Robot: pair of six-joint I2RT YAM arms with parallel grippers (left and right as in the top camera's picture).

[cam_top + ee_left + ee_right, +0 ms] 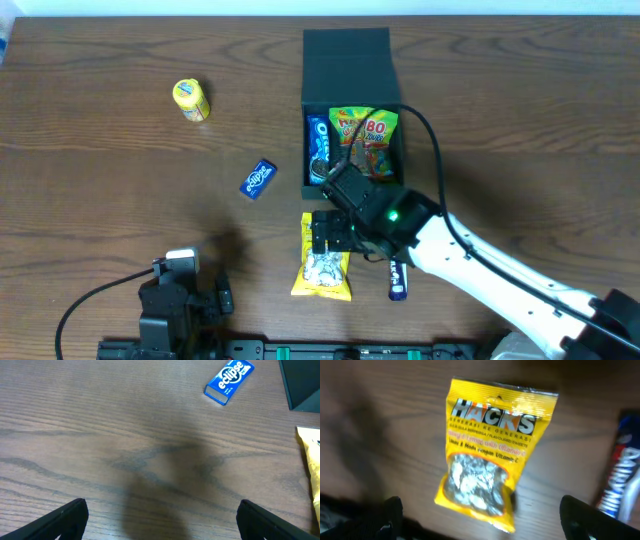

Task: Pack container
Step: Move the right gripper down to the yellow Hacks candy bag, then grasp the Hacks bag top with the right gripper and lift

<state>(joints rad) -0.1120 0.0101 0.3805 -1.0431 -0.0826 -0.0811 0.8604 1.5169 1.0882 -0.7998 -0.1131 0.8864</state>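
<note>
The container [345, 62], a matte dark square box with its flap lid thrown back, sits far-centre on the tabletop [90, 190], its near edge crowded by the right tool [332, 235] spread wide above a yellow Hacks packet [495, 450], while the left tool [160, 522] hangs released over open wood at the near left.

**Three cameras: one fixed overhead, one riding on each wrist.**

The overhead view looks straight down from high up and takes in the whole table [100, 200]. The left wrist view sits low and tilts forward across bare wood. It catches the blue Eclipse packet [229, 381] at its top edge and a corner of the container [302, 385], and both show overhead too. The right wrist view hangs close above the yellow Hacks bag [492, 455], which the overhead view also holds.
</note>
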